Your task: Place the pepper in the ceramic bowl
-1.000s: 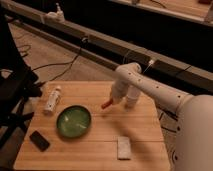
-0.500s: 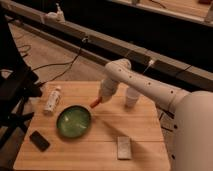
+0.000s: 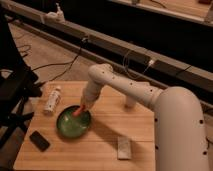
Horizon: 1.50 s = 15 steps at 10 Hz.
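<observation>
The fingers [image 3: 81, 106] of the gripper [image 3: 80, 108] are closed on the pepper [image 3: 77, 111], an orange-red sliver that hangs from their tips over the far right part of the ceramic bowl [image 3: 73, 123]. Whether the pepper touches the green glaze or hangs just above it cannot be told. The white arm [image 3: 131, 90] reaches to the bowl from the right, bending at a rounded joint behind it and widening into a thick white body at the right edge of the view.

The bowl sits on a light wooden tabletop [image 3: 107, 135] made of planks, toward its left half. Left of the bowl, just beyond its rim, lies a white bottle [image 3: 52, 99] on its side. In front of the bowl and to the left, near the table's corner, lies a black phone-like slab [image 3: 39, 140]. Right of the bowl and nearer the front edge lies a small pale rectangular block [image 3: 123, 147]. Behind the arm, right of the bowl, stands a small white cup [image 3: 131, 102], partly hidden.

Beyond the tabletop the floor is dim, with dark cables [image 3: 67, 62] trailing across it, and a long dark bench or rail [image 3: 125, 47] runs along the back. A black frame [image 3: 12, 92] stands left of the table.
</observation>
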Motion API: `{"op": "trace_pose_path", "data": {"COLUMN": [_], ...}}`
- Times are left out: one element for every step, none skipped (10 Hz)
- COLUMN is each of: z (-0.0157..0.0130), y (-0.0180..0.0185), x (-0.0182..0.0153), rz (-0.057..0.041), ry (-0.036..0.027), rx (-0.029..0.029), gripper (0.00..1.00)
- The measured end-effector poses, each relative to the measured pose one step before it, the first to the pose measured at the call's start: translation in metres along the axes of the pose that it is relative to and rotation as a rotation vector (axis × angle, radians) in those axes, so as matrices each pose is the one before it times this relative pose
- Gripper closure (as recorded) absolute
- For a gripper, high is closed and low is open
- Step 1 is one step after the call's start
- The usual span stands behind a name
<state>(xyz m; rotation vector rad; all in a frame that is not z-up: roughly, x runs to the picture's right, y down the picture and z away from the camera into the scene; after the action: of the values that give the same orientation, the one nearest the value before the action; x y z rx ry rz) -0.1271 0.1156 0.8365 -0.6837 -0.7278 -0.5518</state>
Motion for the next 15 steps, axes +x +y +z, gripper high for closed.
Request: {"op": "trace_pose_path", "data": {"z": [0.01098,0.01542,0.01118,0.00717,0.00637,0.00471,0.00278,0.00174,-0.00015,-0.00272,-0.00254,-0.00624,-0.00085,-0.0001,-0.00002], "y": [-0.00293,0.00011,0.00249,0.00253,0.0028,0.00195,-0.00064,-0.003,-0.00226,-0.00324,-0.00255,-0.00442,-0.00039,0.00001,-0.00003], "x": [-0.00945,-0.00854,-0.00259,0.00017,0.00149,0.00106,-0.0005,-0.00179,-0.00018,-0.00004,-0.00035,-0.00155,-0.0005,0.00011,-0.00005], "rz": [-0.03434,-0.04261,-0.01947,-0.00373,0.00399,0.00462,0.00062,-0.00034,0.00011,-0.00141,-0.00184,-0.00359,-0.00052,0.00021,-0.00008], "ry": [-0.01278,-0.01323,-0.01012,-0.00823,-0.01233,-0.01422,-0.01214,-0.01303,-0.00747,-0.00618,-0.00339,-0.0001,0.00034,-0.00004,0.00001], "rx": [-0.02444,-0.04092,-0.03246,-0.0214,-0.01874,-0.01379,-0.00796,-0.0034,0.0006,0.00589,0.00692,0.00839,-0.00066,0.00028,0.00003], "gripper": [0.97,0.86,0.75,0.67,0.57,0.47,0.37,0.31,0.3,0.3,0.3,0.3,0.3,0.3,0.3]}}
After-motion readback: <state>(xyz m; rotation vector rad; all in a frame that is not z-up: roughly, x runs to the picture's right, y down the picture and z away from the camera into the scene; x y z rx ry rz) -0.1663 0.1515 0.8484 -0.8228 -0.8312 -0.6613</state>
